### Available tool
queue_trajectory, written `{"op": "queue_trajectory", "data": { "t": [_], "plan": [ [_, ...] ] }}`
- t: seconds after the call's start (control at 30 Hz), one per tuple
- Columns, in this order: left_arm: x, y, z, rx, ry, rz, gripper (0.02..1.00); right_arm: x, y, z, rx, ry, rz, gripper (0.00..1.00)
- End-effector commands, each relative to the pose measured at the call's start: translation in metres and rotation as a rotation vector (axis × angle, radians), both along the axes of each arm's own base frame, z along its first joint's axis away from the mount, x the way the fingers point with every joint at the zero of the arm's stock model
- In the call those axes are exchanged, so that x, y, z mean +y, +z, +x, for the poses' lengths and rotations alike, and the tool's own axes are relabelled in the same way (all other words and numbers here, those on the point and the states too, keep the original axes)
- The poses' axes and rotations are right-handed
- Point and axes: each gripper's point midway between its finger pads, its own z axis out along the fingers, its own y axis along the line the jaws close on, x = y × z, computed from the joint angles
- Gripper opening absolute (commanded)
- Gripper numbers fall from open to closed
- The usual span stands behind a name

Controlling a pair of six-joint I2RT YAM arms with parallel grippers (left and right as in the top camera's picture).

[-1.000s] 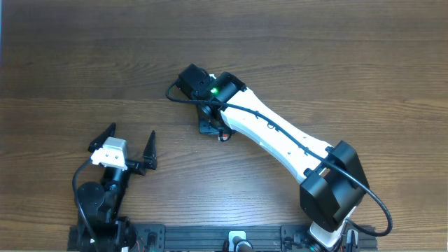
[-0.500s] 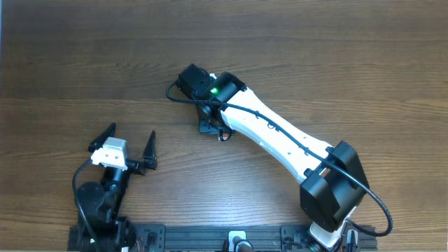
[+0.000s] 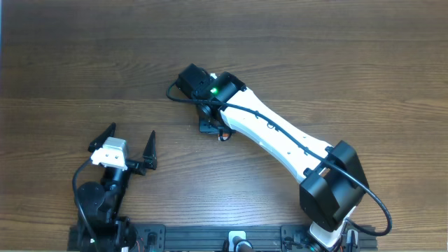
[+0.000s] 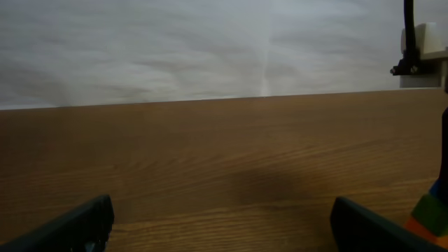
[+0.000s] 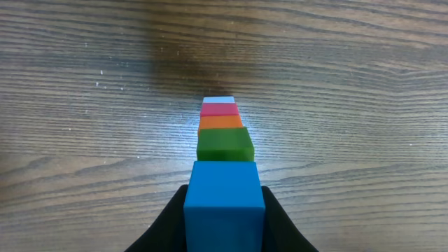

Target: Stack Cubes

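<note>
Wood-grain table (image 3: pixel 336 56) and a pale wall (image 4: pixel 210 49) frame the capping of a cube tower. A blue cube (image 5: pixel 224 203) is clamped between the fingers of the right gripper (image 5: pixel 224 234), directly over a column built of a green cube (image 5: pixel 225 145), an orange cube (image 5: pixel 220 123), a pink cube (image 5: pixel 220 109) and, lowest, a pale blue cube (image 5: pixel 219 100). Whether the blue cube is already seated on the green one cannot be told. The column is placed near the table's middle, beneath the white right arm, which is stretched in from 5 o'clock.

The step in hand is judged to be the setting down and release of the fifth cube. It would be done best with the blue cube's edges squared to the green cube's and its weight fully settled before the grip is eased. The fingers should then be parted evenly, so that neither side is dragged, and drawn straight up. A tower this tall and narrow is likely to be toppled by any sideways nudge.

The left gripper (image 3: pixel 131 136) is parked toward 8 o'clock from the column, well apart, its fingers spread wide and nothing held.

Brown boards with grain running across make up the surface, and a soft shadow is cast on them beside the tower. The plain wall is seen beyond the table's far edge.
</note>
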Motion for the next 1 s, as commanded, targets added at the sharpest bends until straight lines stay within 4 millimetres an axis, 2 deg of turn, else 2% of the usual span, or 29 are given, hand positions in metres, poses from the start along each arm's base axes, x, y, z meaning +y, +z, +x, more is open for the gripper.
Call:
{"op": "queue_trajectory", "data": {
  "t": [0.03, 0.7, 1.0],
  "plan": [
    [-0.0027, -0.0006, -0.0006, -0.008, -0.015, 0.017, 0.996, 0.0005, -0.0018, 0.0084, -0.018, -0.017, -0.014, 0.009],
    [-0.0027, -0.0006, -0.0006, -0.008, -0.015, 0.017, 1.0, 0.0, -0.0019, 0.0108, -0.03, -0.018, -0.019, 0.012],
    [-0.0027, -0.0006, -0.0006, -0.008, -0.015, 0.017, 1.0, 0.0009, -0.0021, 0.0116, -0.033, -0.018, -0.016, 0.075]
  ]
}}
